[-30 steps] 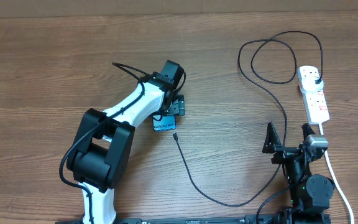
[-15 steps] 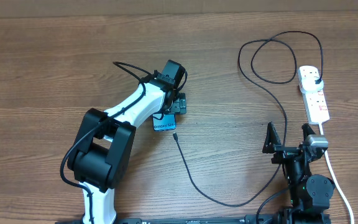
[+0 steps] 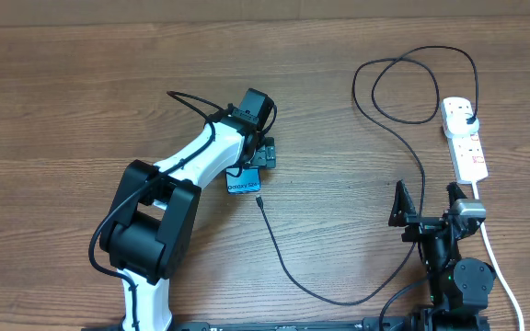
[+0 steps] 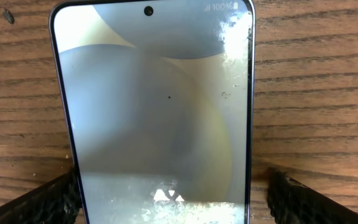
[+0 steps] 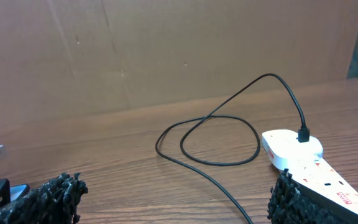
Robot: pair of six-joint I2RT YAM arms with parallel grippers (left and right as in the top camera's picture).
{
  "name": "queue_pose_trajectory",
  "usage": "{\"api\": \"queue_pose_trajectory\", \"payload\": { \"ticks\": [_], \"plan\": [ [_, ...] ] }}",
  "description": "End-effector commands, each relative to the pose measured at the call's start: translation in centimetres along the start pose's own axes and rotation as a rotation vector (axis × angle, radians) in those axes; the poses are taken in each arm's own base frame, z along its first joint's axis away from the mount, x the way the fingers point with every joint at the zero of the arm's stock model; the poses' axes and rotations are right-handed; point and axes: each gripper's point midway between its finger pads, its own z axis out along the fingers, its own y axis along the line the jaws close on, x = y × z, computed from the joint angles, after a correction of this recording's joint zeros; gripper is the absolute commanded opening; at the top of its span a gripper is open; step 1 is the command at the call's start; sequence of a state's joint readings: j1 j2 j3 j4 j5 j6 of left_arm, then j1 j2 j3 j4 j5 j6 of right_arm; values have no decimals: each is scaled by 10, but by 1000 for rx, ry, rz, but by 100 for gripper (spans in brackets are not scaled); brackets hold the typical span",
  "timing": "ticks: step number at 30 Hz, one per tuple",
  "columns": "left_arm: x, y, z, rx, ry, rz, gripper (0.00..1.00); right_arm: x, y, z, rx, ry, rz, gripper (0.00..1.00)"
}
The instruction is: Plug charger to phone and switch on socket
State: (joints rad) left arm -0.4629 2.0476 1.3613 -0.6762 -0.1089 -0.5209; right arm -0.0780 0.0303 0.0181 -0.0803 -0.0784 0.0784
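overhead | left gripper (image 4: 179,200) straddles phone (image 4: 154,106), unmoved (jaws wide) | charger (image 3: 259,199) unplugged

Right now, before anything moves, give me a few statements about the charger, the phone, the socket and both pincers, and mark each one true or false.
1. The charger has its plug in the socket. True.
2. The left pincer is open, with a finger on each side of the phone. True.
3. The charger's tip is plugged into the phone. False: it lies on the table just off the phone's near end, not inserted.
4. The right pincer grips the charger. False: it is open and holds nothing, near the socket's cord end.
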Motion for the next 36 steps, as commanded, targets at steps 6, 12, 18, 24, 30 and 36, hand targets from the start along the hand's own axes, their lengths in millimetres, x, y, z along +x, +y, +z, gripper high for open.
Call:
{"api": "queue_pose_trajectory", "payload": {
  "ticks": [6, 12, 18, 24, 30, 36],
  "plan": [
    [39, -3, 25, 29, 153, -7, 94, 5, -2, 1, 6, 9, 3, 100],
    [38, -3, 25, 29, 152, -8, 100, 5, -2, 1, 7, 9, 3, 100],
    [38, -3, 25, 29, 152, -8, 100, 5, -2, 1, 6, 9, 3, 100],
    [38, -2, 25, 29, 153, -8, 99, 5, -2, 1, 7, 9, 3, 100],
    [38, -2, 25, 29, 153, -8, 99, 5, -2, 1, 6, 9, 3, 100],
    [38, -2, 25, 27, 151, -9, 100, 5, -2, 1, 7, 9, 3, 100]
  ]
}}
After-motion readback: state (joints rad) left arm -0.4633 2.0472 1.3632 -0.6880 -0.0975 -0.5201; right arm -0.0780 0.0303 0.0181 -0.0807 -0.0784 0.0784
